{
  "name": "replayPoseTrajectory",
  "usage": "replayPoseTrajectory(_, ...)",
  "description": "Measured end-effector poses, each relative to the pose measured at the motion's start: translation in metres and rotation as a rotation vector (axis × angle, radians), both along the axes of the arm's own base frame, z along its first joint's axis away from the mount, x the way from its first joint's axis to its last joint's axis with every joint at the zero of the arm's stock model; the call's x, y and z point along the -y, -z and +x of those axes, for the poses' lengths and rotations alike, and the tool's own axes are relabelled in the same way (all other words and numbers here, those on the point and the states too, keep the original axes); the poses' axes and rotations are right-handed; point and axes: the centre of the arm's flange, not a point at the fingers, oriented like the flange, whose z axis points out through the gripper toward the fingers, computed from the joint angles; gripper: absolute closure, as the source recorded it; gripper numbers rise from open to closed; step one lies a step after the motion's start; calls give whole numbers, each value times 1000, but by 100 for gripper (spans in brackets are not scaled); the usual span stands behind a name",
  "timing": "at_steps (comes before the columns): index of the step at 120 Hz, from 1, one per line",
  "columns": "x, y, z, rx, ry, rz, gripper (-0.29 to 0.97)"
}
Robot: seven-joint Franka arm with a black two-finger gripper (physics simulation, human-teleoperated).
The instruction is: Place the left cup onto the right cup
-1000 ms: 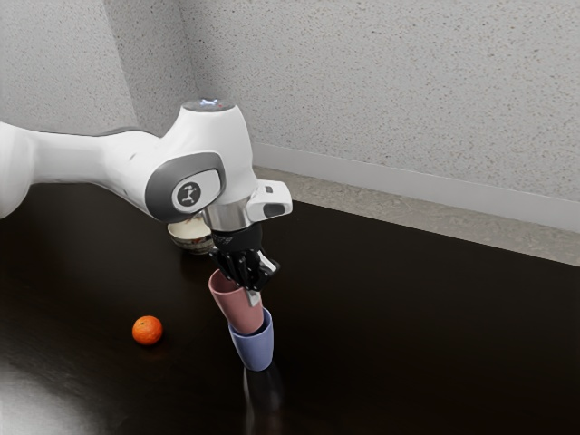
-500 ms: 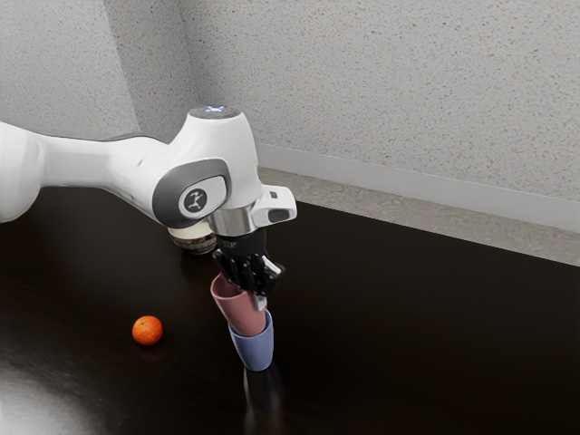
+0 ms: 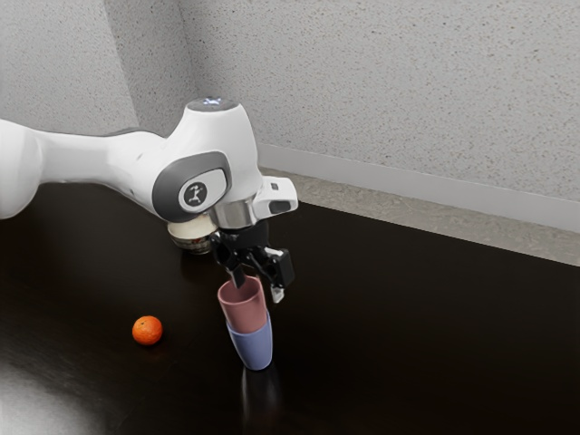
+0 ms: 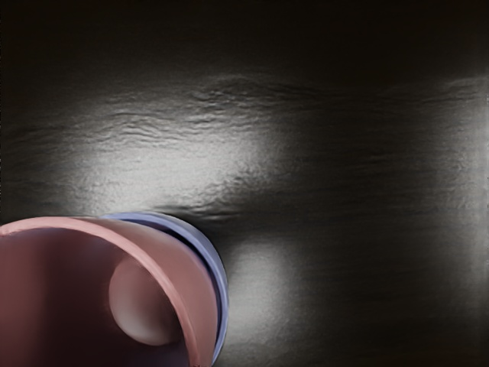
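Note:
A pink cup stands upright, nested in a blue-violet cup on the dark table. Just above the pink cup's rim my gripper is open, with its black fingers spread to either side and touching neither cup. In the wrist view the pink cup sits right under my hand, its inside and base in sight. The blue cup's rim shows as a thin band around it.
An orange fruit lies on the table toward the exterior view's left of the cups. A pale round container stands behind my arm. A grey wall and a light floor strip run beyond the table's far edge.
My fingers have opened and let go of the pink cup. It has gone from tilted to upright inside the blue cup, and my hand has risen slightly.

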Motion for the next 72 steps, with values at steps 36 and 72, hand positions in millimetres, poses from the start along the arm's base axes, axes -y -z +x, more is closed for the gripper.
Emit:
replayPoseTrajectory(36, -15, -95, 47, 21, -30, -14, 4)
replayPoseTrajectory(72, -243, -184, 57, 18, -351, -4, 3)
